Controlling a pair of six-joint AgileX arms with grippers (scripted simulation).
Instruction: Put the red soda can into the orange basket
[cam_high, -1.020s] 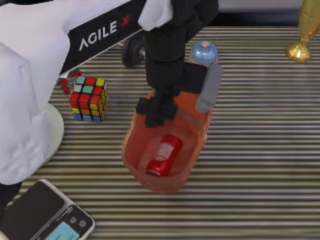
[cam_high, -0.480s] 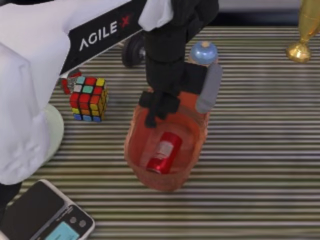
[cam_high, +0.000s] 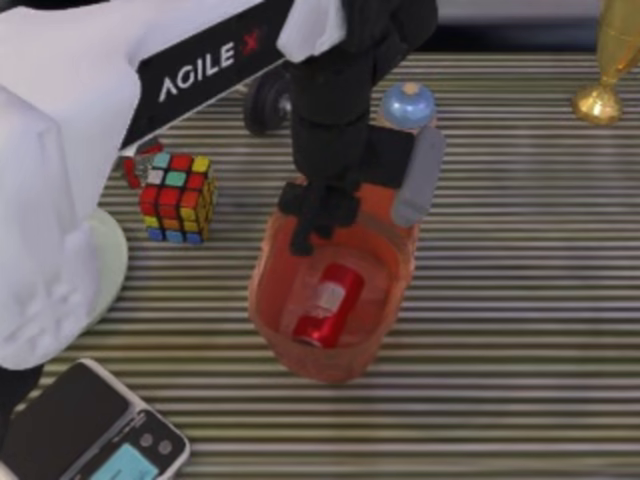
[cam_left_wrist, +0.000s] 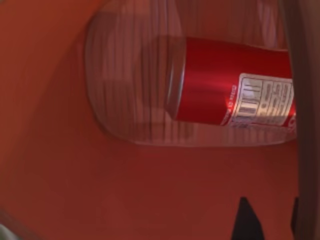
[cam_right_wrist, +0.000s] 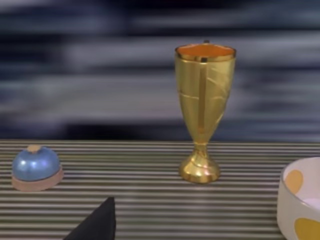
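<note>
Top view | red soda can (cam_high: 328, 305) lies on its side inside orange basket (cam_high: 268, 300) | left gripper (cam_high: 315, 215) empty, fingers apart, above basket's far end | risk: withdrawing gripper snags grey handle (cam_high: 418, 178), tipping basket | right arm out of view.

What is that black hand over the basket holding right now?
Nothing. The left hand hangs empty above the orange basket, and the red soda can lies loose on its side on the basket floor, apart from the hand.
</note>
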